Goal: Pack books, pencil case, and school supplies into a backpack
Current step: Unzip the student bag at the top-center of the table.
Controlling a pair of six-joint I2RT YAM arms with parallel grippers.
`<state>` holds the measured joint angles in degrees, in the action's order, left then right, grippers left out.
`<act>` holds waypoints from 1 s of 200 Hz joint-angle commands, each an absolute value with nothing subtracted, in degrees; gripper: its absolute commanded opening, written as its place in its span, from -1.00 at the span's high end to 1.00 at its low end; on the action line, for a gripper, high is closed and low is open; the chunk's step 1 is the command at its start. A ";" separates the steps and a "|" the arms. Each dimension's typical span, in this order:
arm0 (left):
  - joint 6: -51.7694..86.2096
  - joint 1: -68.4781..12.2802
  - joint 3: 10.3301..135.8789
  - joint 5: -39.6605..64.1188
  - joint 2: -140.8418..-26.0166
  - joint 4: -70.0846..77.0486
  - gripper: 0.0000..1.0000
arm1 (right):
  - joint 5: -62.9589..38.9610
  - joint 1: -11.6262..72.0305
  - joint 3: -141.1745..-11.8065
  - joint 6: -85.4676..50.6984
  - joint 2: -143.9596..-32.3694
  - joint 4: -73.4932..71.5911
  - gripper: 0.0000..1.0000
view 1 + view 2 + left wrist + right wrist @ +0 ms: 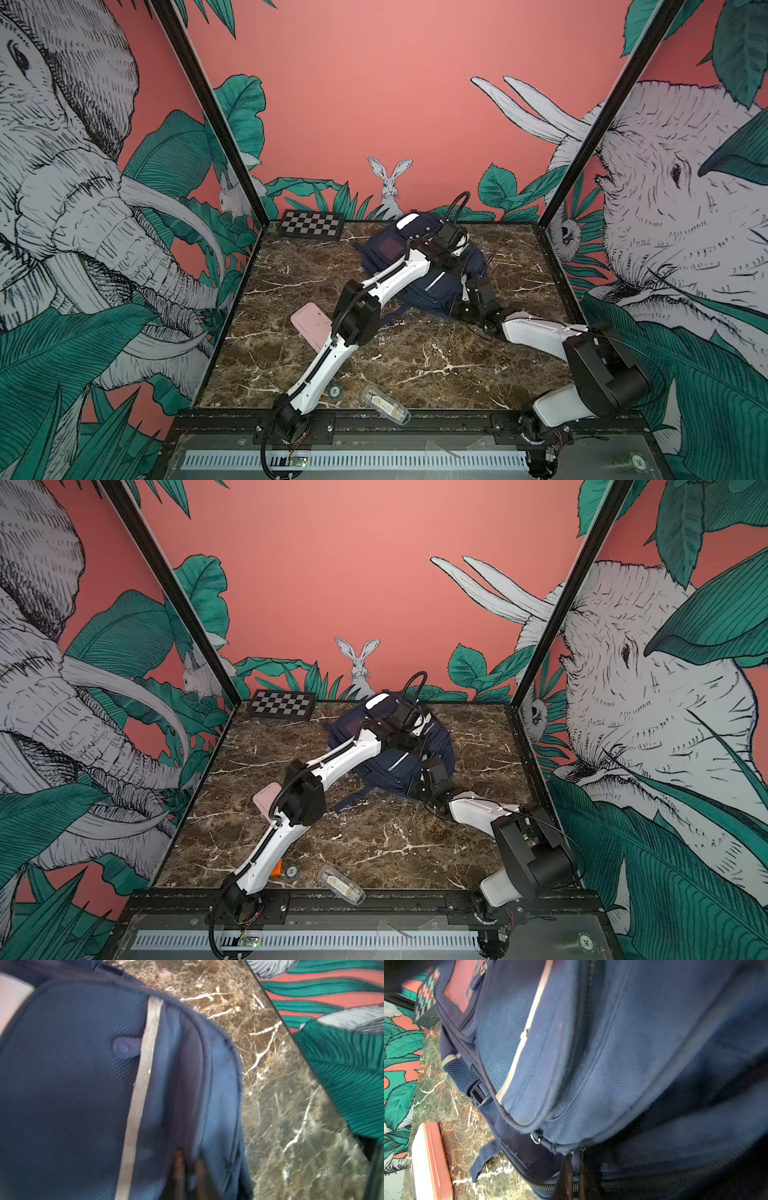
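The navy backpack (pixel 432 286) lies at the back middle of the table, seen in both top views and filling the wrist views (pixel 62 1084) (pixel 612 1064). My left gripper (pixel 189 1155) hangs over its far right side, its fingers a little apart against the blue cloth. My right gripper (pixel 574 1155) sits at the pack's near right edge, shut on a navy zip pull (pixel 576 1160) on the main zip. The pink pencil case (pixel 311 324) lies on the table left of the pack, partly under my left arm. The books are out of view.
A chessboard (pixel 311 224) lies at the back left corner. Near the front edge of the marble table (pixel 415 365) lie a clear plastic case (pixel 384 405) and a small round thing (pixel 336 390). Printed walls close in the left, back and right sides.
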<state>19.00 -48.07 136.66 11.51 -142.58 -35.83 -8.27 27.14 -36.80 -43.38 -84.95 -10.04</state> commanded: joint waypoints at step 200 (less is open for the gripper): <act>-7.85 -46.32 90.53 -18.77 -114.87 -29.97 -0.22 | -15.92 3.75 -37.87 -31.58 -74.57 6.07 1.00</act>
